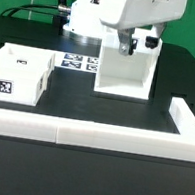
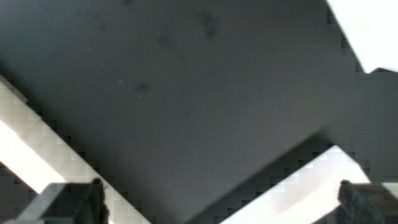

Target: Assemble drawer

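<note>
Two fingers [image 2: 68,203] of gripper [image 1: 127,45] spread wide, nothing held. Drawer case [image 1: 124,77] upright just below gripper, contact unclear. Drawer trays [image 1: 23,77] well apart from gripper, toward exterior view's left.

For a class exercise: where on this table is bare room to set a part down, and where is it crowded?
Free: the table between trays and case, up to the rail; also between case and the rail's side arm. Crowded: at the case, where the pincer hangs.
</note>
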Controlling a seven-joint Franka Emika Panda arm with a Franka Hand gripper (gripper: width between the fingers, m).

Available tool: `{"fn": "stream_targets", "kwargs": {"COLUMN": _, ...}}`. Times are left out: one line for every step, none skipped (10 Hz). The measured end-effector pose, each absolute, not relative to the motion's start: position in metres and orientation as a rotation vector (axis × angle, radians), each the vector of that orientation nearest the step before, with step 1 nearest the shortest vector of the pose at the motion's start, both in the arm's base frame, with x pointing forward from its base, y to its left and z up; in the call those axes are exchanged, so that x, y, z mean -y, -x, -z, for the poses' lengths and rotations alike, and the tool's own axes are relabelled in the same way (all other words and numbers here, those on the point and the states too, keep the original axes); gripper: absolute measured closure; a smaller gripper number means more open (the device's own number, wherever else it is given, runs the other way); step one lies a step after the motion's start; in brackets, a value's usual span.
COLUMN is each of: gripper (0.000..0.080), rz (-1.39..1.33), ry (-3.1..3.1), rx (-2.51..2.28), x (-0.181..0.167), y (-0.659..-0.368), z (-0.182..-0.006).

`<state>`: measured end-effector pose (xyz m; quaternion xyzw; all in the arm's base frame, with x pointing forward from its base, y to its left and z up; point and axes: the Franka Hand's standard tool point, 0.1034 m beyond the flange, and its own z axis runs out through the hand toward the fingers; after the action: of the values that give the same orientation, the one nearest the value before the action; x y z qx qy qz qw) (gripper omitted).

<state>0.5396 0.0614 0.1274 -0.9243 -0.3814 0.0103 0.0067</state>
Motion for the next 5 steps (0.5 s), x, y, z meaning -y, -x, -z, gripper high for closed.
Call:
{"fn": "stream_targets", "kwargs": {"gripper": 0.0150, "rz": -0.047, "ry": 2.924, "rx": 1.115, "x": -0.068, "y": -0.530, "z": -0.133}}
{"fn": "stream_targets", "kwargs": {"gripper": 0.0150, "rz": -0.045, "ry": 2.945, "rx": 1.071, "x": -0.072, "y": -0.523, "z": -0.139}}
{"fn": "stream_targets", "kwargs": {"gripper": 0.0150, "rz": -0.045, "ry": 2.948, "rx": 1.069, "x": -0.073, "y": -0.518, "z": -0.140}}
{"fn": "stream_targets", "kwargs": {"gripper": 0.0150, "rz": -0.050, "ry": 2.947, "rx": 1.066, "x": -0.072, "y": -0.519, "z": -0.138}}
{"fn": "stream_targets", "kwargs": {"gripper": 0.0150, "rz": -0.052, "ry": 2.947, "rx": 1.065, "x": -0.072, "y": -0.519, "z": -0.137}}
